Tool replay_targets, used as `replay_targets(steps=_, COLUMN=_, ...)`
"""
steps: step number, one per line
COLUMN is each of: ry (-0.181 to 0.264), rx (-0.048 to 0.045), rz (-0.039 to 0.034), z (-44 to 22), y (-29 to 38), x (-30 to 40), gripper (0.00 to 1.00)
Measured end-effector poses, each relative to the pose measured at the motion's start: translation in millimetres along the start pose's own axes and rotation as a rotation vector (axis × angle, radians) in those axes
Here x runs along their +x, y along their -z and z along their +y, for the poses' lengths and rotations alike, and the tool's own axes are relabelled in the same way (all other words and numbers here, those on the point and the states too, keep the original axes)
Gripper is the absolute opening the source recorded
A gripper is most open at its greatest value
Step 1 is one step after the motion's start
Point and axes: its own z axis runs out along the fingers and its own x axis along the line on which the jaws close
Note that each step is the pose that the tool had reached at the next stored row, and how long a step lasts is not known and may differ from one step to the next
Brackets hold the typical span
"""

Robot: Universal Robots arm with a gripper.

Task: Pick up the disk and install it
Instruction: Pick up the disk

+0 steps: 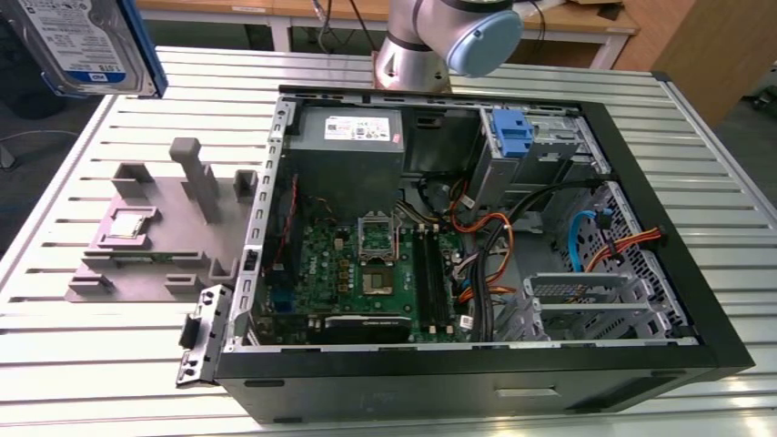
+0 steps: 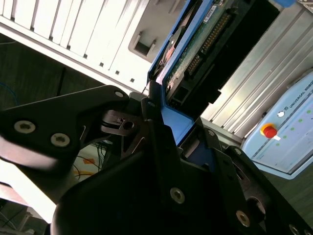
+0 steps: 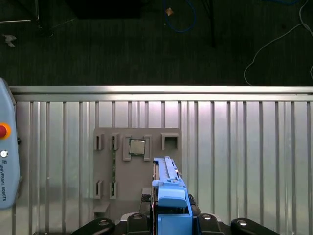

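The disk (image 1: 85, 41), a silver hard drive with a white-and-blue label in a blue carrier, hangs in the air at the exterior view's upper left, above the slatted table. In the first wrist view I see the blue carrier edge-on (image 3: 168, 193), held upright over the grey fixture. My gripper (image 3: 168, 218) is shut on it, black fingers (image 2: 159, 132) pressing the blue frame from both sides. The second wrist view shows the disk's underside (image 2: 195, 49) with its circuit board and connector.
An open computer case (image 1: 486, 364) lies on the table, with a motherboard (image 1: 364, 264), cables and a grey drive cage with a blue tab (image 1: 515, 137) at its far side. A grey fixture (image 1: 158, 246) holding a chip (image 3: 137, 147) lies at the exterior view's left. A pendant (image 3: 6, 156) rests nearby.
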Motion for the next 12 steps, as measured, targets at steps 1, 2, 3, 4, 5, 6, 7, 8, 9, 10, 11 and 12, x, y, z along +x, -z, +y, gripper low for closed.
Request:
replay_targets(steps=1, ry=0.000, rx=0.0000, rz=0.0000, z=-0.6, y=0.0, x=0.1, gripper=0.37)
replay_targets(steps=2, ry=0.000, rx=-0.0001, rz=0.0000, z=-1.2, y=0.0, x=0.1, gripper=0.37)
replay_targets(steps=3, ry=0.000, rx=0.0000, rz=0.0000, z=-1.9, y=0.0, x=0.2, gripper=0.37)
replay_targets(steps=4, ry=0.000, rx=0.0000, rz=0.0000, z=-2.7, y=0.0, x=0.2, gripper=0.37)
replay_targets(steps=5, ry=0.000, rx=-0.0001, rz=0.0000, z=-3.5, y=0.0, x=0.2, gripper=0.37)
replay_targets(steps=6, ry=0.000, rx=0.0000, rz=0.0000, z=-4.6, y=0.0, x=0.2, gripper=0.37)
replay_targets(steps=7, ry=0.000, rx=-0.0001, rz=0.0000, z=-5.6, y=0.1, x=0.2, gripper=0.37)
replay_targets(steps=8, ry=0.000, rx=-0.0001, rz=0.0000, z=-6.7, y=0.1, x=0.2, gripper=0.37)
replay_targets(steps=9, ry=0.000, rx=-0.0001, rz=0.0000, z=-7.7, y=0.0, x=0.3, gripper=0.37)
replay_targets(steps=10, ry=0.000, rx=-0.0001, rz=0.0000, z=-8.6, y=0.0, x=0.2, gripper=0.37)
replay_targets(steps=11, ry=0.000, rx=-0.0001, rz=0.0000, z=-9.4, y=0.1, x=0.3, gripper=0.37)
replay_targets(steps=12, ry=0.000, rx=0.0000, rz=0.0000, z=-10.2, y=0.0, x=0.3, gripper=0.37)
